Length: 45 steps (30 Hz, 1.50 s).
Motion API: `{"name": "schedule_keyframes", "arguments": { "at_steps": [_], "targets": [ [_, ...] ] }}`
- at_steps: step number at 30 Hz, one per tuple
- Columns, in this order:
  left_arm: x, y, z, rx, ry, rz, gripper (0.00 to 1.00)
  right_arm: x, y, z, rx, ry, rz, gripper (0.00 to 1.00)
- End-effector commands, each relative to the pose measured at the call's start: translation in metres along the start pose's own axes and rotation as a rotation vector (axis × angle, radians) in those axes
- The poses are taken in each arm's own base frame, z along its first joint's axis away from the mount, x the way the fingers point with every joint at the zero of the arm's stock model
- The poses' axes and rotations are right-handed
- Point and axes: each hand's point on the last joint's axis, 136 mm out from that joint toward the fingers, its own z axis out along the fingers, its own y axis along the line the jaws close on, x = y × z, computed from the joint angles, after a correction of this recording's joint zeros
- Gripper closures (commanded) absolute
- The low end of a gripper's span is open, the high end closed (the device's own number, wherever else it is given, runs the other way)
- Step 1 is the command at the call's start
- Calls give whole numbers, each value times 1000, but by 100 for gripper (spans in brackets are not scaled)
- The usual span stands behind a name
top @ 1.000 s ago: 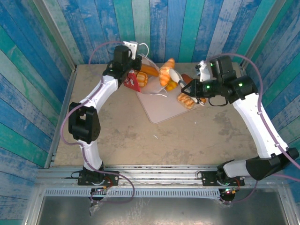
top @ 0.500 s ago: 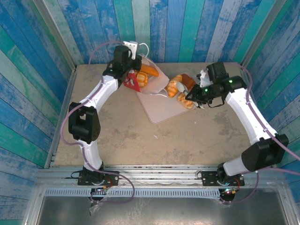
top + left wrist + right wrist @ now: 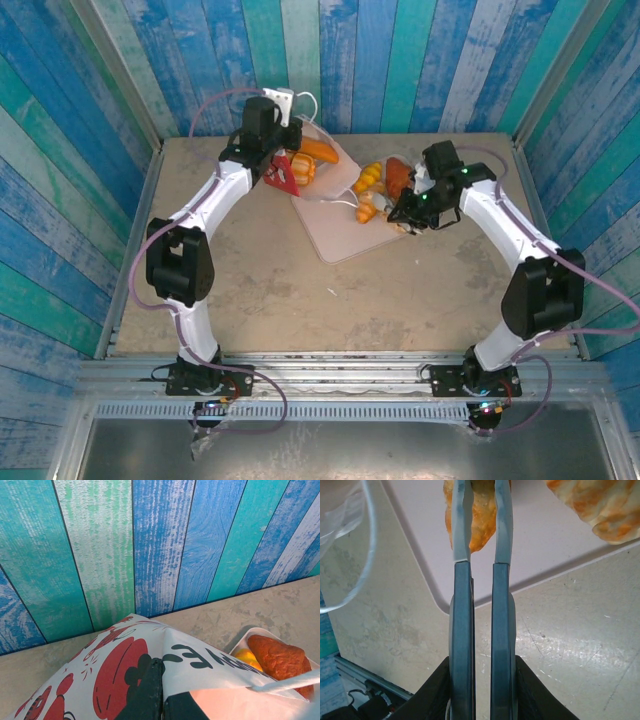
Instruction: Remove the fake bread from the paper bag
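My top camera sits high behind the arm bases, looking down and forward over the whole surface (image 3: 420, 300) to the blue plank wall (image 3: 380, 60). My left wrist camera sits low and very near, looking along the left gripper (image 3: 159, 667) across the paper bag (image 3: 120, 655) at that same wall. My right wrist camera looks steeply down along the right gripper (image 3: 479, 487) at the tray (image 3: 560, 540), close in. The top view shares the paper bag and wall with the left wrist view. With the right wrist view it shares the tray's edge and one fake bread (image 3: 482, 525).
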Motion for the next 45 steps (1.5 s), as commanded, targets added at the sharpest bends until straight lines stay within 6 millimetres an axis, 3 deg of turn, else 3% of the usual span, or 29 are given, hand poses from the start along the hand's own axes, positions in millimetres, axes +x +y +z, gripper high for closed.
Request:
{"name": "schedule_keyframes", "arguments": {
  "at_steps": [1,28,37,45],
  "targets": [
    [19,0,11,-2,47,-8,100,-5,8,8,-49,-9,19,81],
    [23,2,13,-9,56,-1,100,-27,-2,46,-31,-1,67,80],
    [21,2,10,-12,54,1,100,-27,-6,48,-16,5,89,70],
    [22,2,10,-12,55,0,100,-19,-9,34,18,-5,81,60]
  ]
}}
